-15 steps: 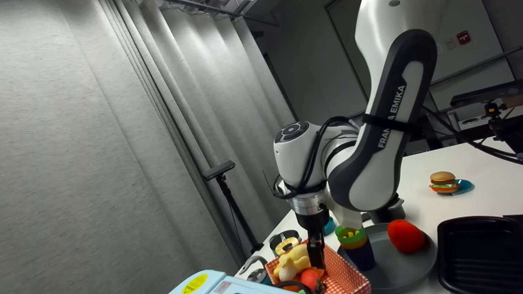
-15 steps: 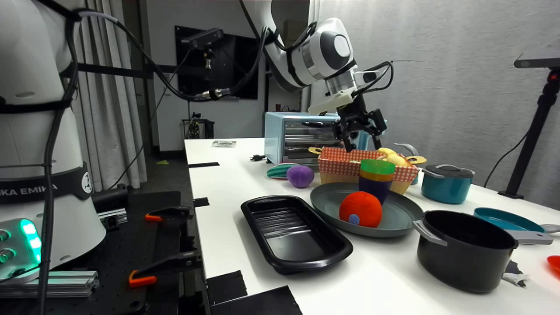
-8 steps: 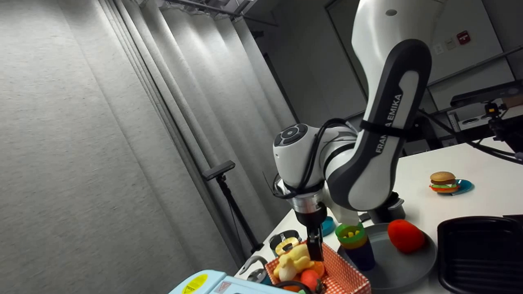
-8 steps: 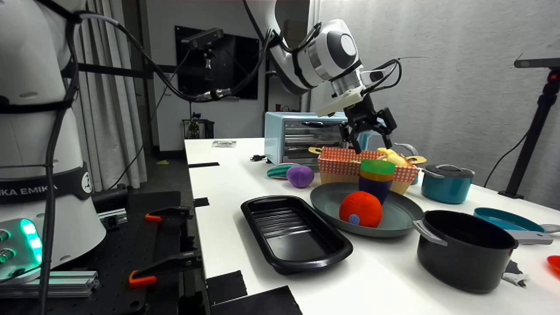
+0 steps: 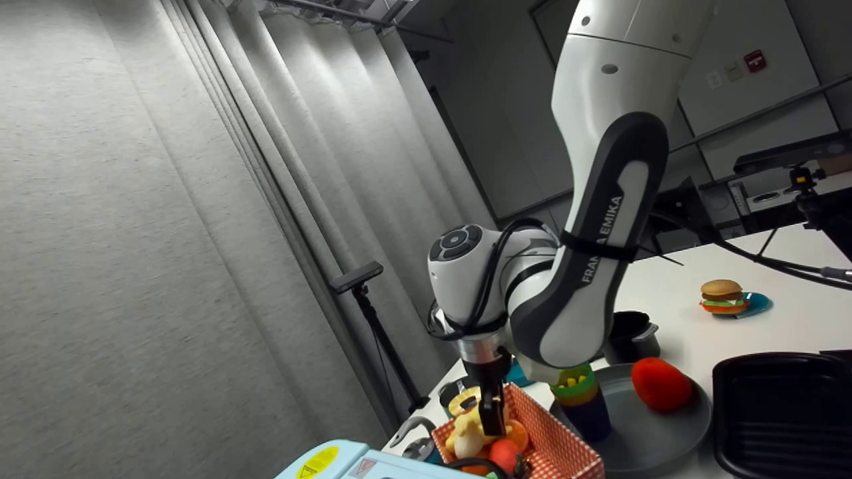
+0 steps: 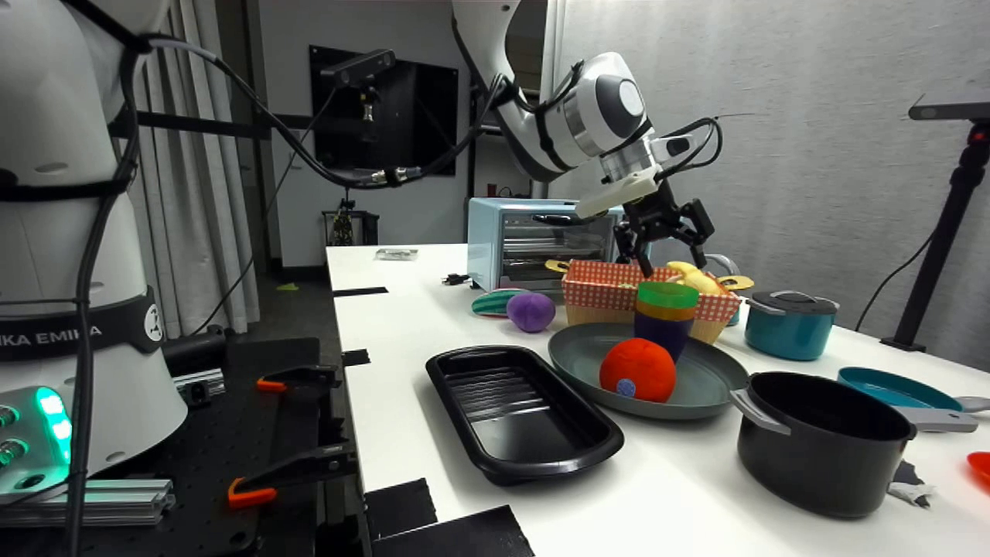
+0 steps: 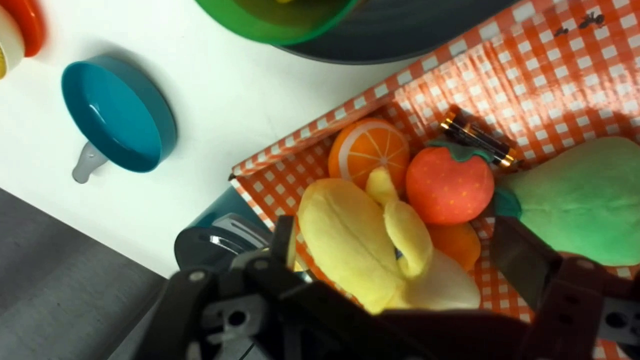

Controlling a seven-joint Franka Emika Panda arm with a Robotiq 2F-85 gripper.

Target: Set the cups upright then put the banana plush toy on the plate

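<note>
The yellow banana plush toy (image 7: 345,235) lies in the checked basket (image 7: 540,85) with its peel parts spread. It also shows in both exterior views (image 5: 466,432) (image 6: 692,277). My gripper (image 7: 402,242) is open and empty above it, one finger on each side of the toy in the wrist view. The gripper shows over the basket in both exterior views (image 5: 492,426) (image 6: 673,264). Stacked green, yellow and purple cups (image 6: 663,329) stand upright on a grey round dish (image 6: 580,352). A red dish edge (image 6: 981,464), perhaps the plate, is mostly out of view.
The basket also holds an orange (image 7: 370,150), a strawberry (image 7: 450,185), a green plush (image 7: 585,205) and a battery (image 7: 477,137). A red ball (image 6: 638,370) sits on the grey dish. A black tray (image 6: 526,418), pots (image 6: 824,449) and a toaster oven (image 6: 541,240) stand around.
My open gripper has moved over the basket toward the banana toy, leftward in an exterior view and rightward and slightly down in an exterior view. The objects have not moved.
</note>
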